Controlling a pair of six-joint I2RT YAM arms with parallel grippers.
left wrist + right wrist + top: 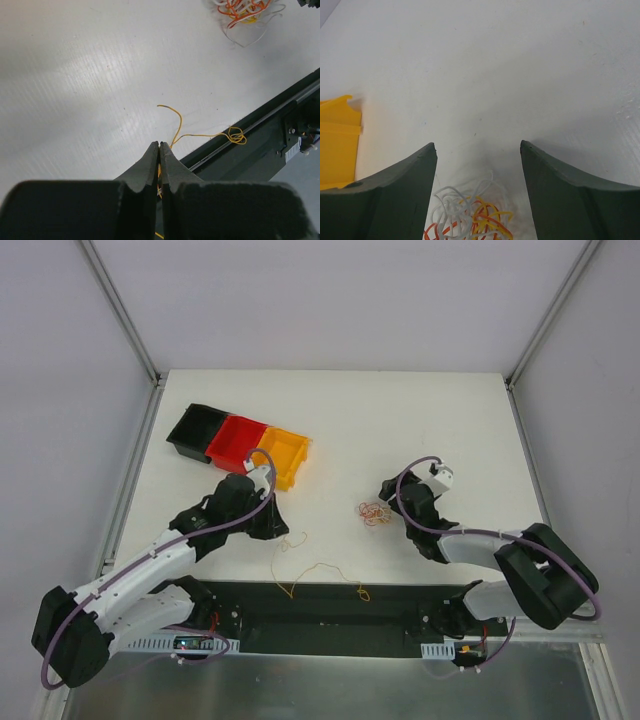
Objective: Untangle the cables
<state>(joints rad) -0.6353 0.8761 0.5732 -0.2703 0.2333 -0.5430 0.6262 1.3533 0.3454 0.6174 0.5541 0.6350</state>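
The left gripper (159,146) is fully closed, its dark, matte, wedge-shaped fingers pressed tip to tip, pinching a single thin yellow cable (178,125). From the jaws this strand rises in a short hook and runs off in a loose line to a small curl resting on the edge of the black base rail (300,608). The right gripper (477,145) stands wide open with nothing held. Its two broad, dark fingers are spread above the cable tangle (470,217), a small knot of curly, glossy white, orange and yellow strands lying on the table (400,420), well apart from the pinched strand. The tabletop is white, matte and faintly ribbed. Three rectangular plastic bins sit in a touching row at the far left: black bin (194,430), red bin (236,440), yellow bin (282,455).
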